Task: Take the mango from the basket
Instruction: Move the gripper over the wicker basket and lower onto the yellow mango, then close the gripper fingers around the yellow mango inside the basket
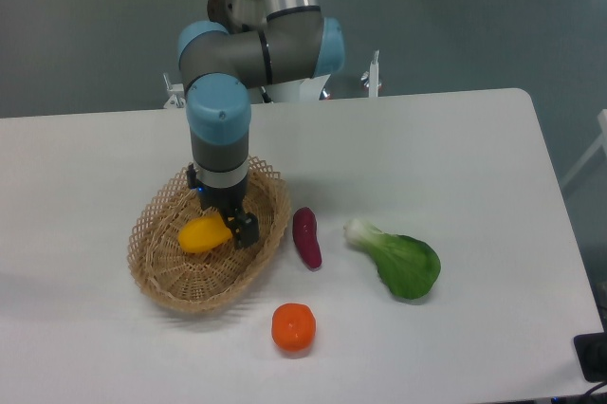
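The mango (pixel 202 233) is a smooth yellow-orange fruit lying inside the oval tan wicker basket (pixel 156 271) at the table's left front. My gripper (pixel 230 227) reaches straight down into the basket, right at the mango's right end. One dark finger (pixel 247 229) shows to the right of the fruit; the other finger is hidden behind it. The jaws seem to stand around the mango's right end, but I cannot tell whether they press on it. The mango looks to be resting on the basket floor.
A purple sweet potato (pixel 306 237) lies just right of the basket. A round orange fruit (pixel 293 327) sits in front of it. A green bok choy (pixel 398 260) lies further right. The arm's elbow hangs over the table's back edge.
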Robot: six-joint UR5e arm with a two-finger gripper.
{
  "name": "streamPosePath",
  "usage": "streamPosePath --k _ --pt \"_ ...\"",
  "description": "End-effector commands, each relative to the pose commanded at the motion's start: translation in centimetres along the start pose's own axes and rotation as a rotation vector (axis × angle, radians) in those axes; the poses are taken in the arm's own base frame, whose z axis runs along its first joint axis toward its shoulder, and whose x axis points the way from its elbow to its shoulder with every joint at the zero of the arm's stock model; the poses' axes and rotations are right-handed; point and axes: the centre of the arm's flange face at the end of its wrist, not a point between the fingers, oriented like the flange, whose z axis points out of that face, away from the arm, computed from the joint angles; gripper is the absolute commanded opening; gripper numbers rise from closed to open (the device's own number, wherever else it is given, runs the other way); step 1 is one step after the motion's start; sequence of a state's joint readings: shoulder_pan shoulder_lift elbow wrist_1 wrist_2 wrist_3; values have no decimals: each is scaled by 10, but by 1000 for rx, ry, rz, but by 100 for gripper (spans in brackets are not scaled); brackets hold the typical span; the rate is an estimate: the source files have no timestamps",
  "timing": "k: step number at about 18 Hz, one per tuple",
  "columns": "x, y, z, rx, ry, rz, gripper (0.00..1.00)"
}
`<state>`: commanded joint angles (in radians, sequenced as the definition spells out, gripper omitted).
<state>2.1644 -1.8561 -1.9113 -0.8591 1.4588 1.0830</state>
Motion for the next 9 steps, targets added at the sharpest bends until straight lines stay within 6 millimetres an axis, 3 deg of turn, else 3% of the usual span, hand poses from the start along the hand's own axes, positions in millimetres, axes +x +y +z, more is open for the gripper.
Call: streamPosePath --k 5,9 --pt "5 -4 19 -10 22 13 100" --pt "11 -9 21 -13 26 24 100"
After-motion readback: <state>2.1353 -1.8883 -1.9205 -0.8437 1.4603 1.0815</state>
